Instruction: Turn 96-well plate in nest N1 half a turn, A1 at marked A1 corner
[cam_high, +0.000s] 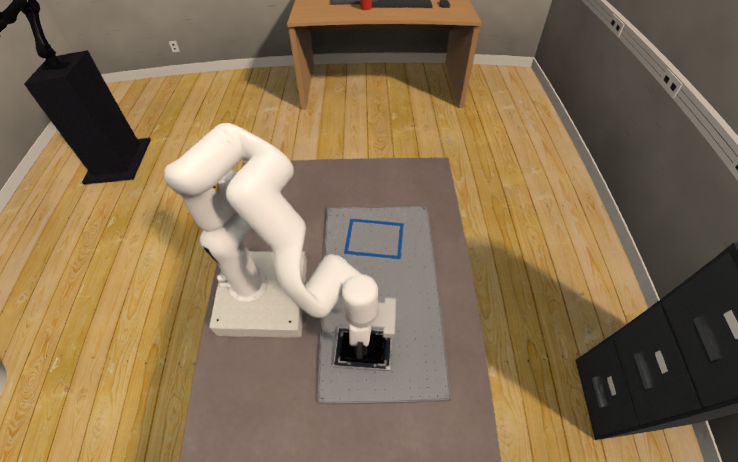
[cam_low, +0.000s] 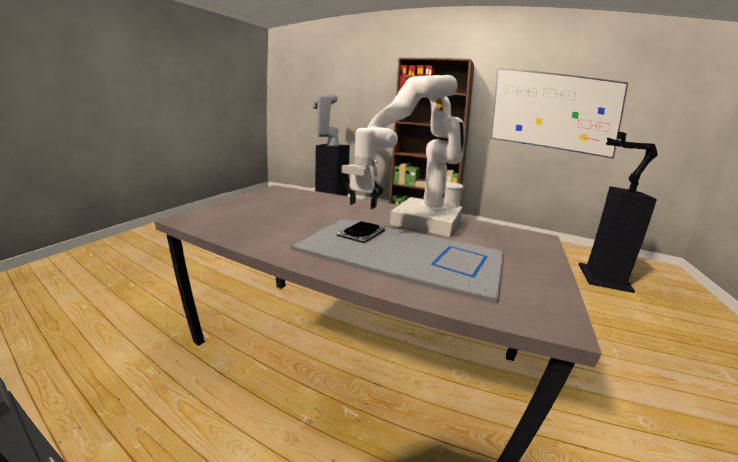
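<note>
A white robot arm [cam_low: 416,103] stood on a pale block base [cam_low: 452,222] on a brown table [cam_low: 245,217] in a room with a wooden floor. A grey perforated mat [cam_low: 403,256] lay on the table in front of the base. Near one end of the mat a blue square outline [cam_low: 442,253] was marked. Near the other end sat the plate nest [cam_low: 345,234], a pale low frame, and inside it lay the black 96-well plate [cam_low: 361,228], flat so far as the exterior view showed. The plate's cut-off corner and the A1 mark were too small to make out in either view.

The arm reached out from its base and bent downward over the nest. Its pincer [cam_low: 362,200] hung in the air straight above the plate, well apart from it, with a clear gap visible between the dark fingertips [cam_low: 352,198] and the plate's top. The two fingers stood fully apart and held nothing. From the top view the pincer [cam_high: 361,348] and the wrist covered the middle of the plate [cam_high: 378,354], leaving only its black edges and the nest's pale rim [cam_high: 387,368] in sight.

Around the table stood a bookshelf [cam_low: 468,108], a whiteboard [cam_low: 555,87], a wooden desk [cam_high: 381,19], a black cabinet [cam_high: 680,348] and two dark pedestals [cam_low: 618,239] carrying other arms.
</note>
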